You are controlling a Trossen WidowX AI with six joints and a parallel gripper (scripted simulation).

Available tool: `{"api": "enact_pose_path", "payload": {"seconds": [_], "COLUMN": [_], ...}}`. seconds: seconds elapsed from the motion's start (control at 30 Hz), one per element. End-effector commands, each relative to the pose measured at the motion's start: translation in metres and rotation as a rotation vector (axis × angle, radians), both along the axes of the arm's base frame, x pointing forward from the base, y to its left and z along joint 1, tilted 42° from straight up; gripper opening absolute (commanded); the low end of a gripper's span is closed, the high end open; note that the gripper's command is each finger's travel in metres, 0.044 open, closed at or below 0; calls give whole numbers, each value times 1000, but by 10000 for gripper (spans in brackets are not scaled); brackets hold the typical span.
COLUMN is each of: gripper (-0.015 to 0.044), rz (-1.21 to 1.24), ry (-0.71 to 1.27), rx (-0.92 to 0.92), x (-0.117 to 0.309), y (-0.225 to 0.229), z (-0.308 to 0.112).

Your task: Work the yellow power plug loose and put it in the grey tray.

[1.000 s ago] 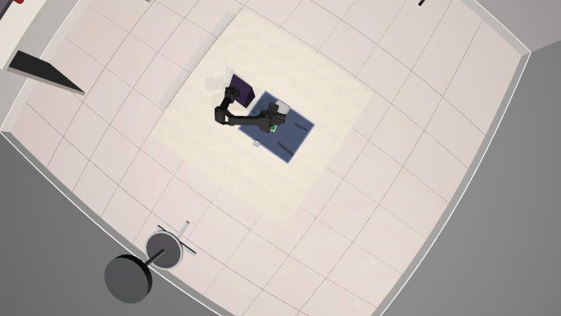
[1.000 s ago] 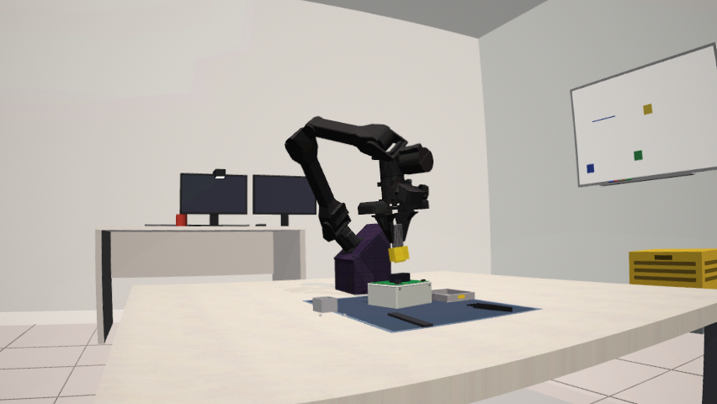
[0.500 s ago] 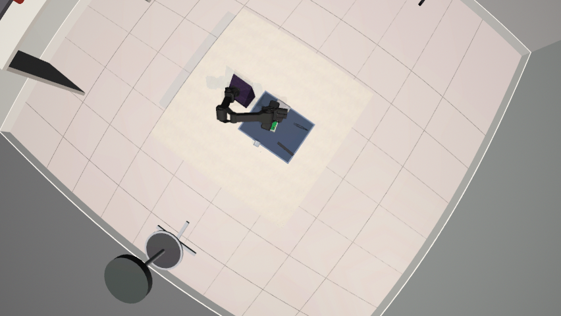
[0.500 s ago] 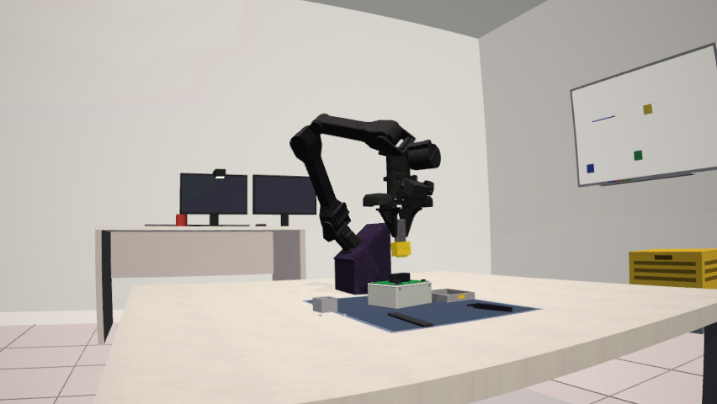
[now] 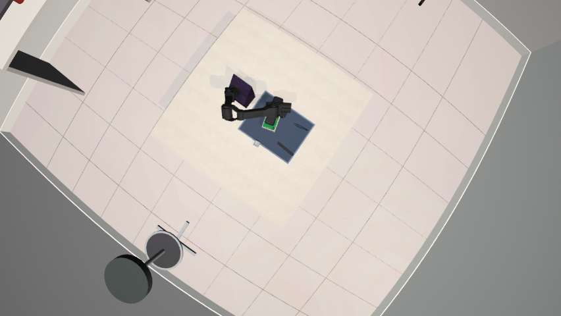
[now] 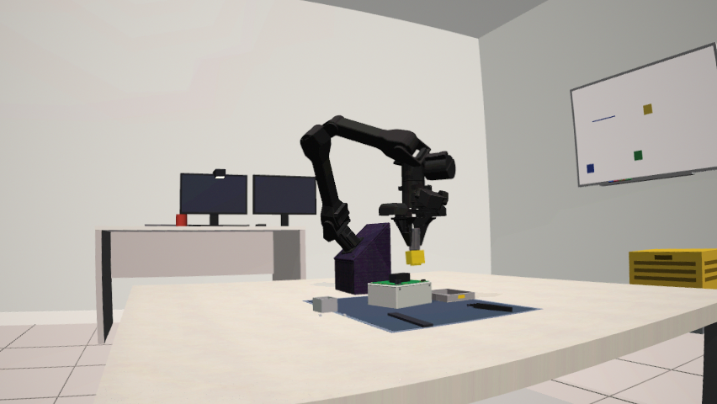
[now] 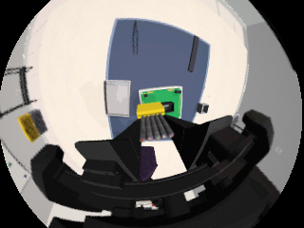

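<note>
Exterior: pale tabletop (image 6: 241, 341); blue mat (image 6: 351, 313) (image 5: 274, 143) (image 7: 157, 57); gripper (image 6: 415, 246) (image 7: 152, 120), clamped on yellow power plug (image 6: 415, 257) (image 7: 150, 110), raised above black socket (image 6: 400, 277) (image 7: 167, 106). Top: arm (image 5: 255, 113) over mat. Wrist: grey tray (image 7: 117, 98) beside circuit board (image 7: 174, 97) (image 6: 379, 283) (image 5: 268, 126).

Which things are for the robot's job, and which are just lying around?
For the job:
- yellow plug
- green circuit board
- black socket
- grey tray
- pincer

Just lying about:
- dark flat bar
- small grey block
- red cup
</note>
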State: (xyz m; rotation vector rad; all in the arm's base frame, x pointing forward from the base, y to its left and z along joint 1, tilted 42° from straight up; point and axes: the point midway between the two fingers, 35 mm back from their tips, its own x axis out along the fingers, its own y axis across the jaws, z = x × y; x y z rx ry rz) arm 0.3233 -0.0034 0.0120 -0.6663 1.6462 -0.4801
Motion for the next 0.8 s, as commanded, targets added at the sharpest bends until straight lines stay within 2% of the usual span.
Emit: {"api": "enact_pose_path", "payload": {"seconds": [0.0, 0.77], "gripper": [0, 0], "rz": [2, 2], "ry": [-8, -9], "rx": [6, 10], "x": [2, 7], "y": [13, 70], "z": [-11, -61]}}
